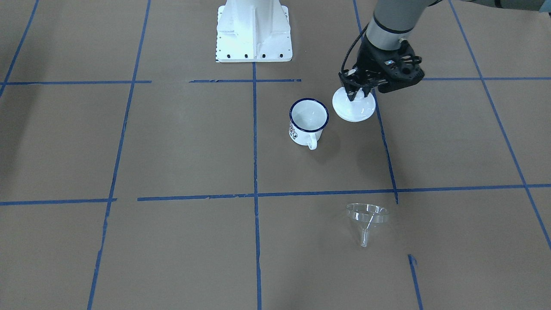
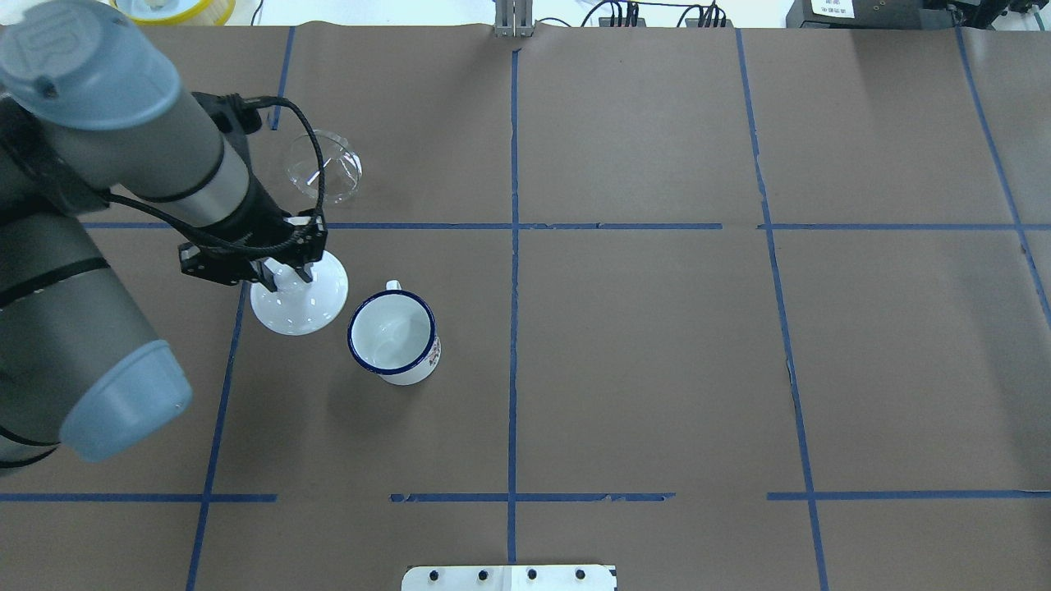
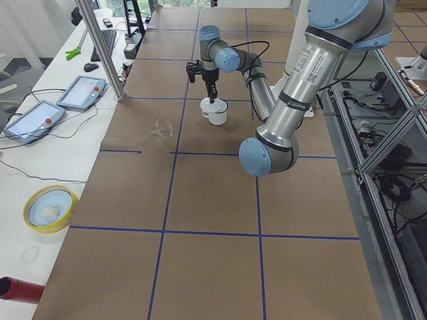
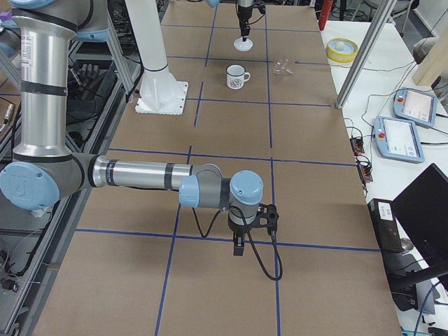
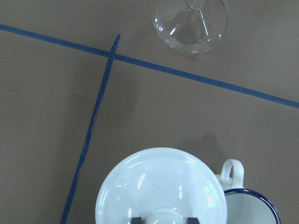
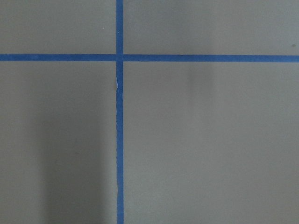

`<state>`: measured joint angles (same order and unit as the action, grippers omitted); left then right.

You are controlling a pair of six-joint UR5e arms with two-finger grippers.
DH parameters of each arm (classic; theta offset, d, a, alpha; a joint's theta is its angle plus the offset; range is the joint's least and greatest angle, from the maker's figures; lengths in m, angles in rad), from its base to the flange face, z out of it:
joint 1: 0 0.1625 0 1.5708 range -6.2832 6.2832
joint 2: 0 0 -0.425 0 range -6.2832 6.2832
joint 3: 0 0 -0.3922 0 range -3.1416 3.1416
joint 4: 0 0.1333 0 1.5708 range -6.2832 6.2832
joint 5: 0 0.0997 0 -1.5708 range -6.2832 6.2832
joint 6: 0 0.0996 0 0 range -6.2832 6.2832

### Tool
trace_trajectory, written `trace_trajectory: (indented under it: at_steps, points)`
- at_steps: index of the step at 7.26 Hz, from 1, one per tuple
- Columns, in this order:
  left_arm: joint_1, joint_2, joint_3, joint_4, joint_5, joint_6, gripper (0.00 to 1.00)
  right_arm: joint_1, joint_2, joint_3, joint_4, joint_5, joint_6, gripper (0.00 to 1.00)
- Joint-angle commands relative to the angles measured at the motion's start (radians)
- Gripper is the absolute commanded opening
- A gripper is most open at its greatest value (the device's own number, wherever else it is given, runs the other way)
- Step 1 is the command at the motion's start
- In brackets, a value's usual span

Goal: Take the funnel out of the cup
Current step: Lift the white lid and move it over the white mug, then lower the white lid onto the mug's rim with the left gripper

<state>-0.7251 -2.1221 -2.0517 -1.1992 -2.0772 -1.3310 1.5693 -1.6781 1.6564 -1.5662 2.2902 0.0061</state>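
The clear funnel (image 1: 367, 215) lies on its side on the brown table, apart from the cup, and also shows in the overhead view (image 2: 323, 167) and the left wrist view (image 5: 191, 25). The white cup (image 1: 308, 120) with a dark blue rim stands upright and empty (image 2: 394, 336). My left gripper (image 1: 356, 92) is shut on the knob of a white round lid (image 1: 354, 107), right beside the cup (image 5: 247, 200). The lid (image 5: 159, 182) fills the bottom of the left wrist view. My right gripper (image 4: 239, 245) hangs open over bare table far from these.
The robot's white base (image 1: 254, 30) stands at the table's robot side. A yellow ring-shaped dish (image 3: 50, 208), tablets (image 3: 81, 91) and a metal post (image 3: 100, 47) are on the side bench beyond the table's far edge. Blue tape lines cross the brown paper.
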Motion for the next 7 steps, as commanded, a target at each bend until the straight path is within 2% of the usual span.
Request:
trace_trajectory:
  at_steps: [1, 3, 7]
  points:
    - [0.042, -0.093, 0.105, -0.051, -0.003, -0.047, 0.00, 0.000, 0.000, 0.000, 0.000, 0.000, 0.000, 1.00]
    - [0.079, -0.091, 0.175, -0.130, -0.001, -0.050, 0.00, 0.000, 0.000, 0.000, 0.000, 0.000, 0.000, 1.00]
    - [0.087, -0.084, 0.170, -0.132, -0.003, -0.050, 0.00, 0.000, 0.000, 0.000, 0.000, 0.000, 0.000, 1.00]
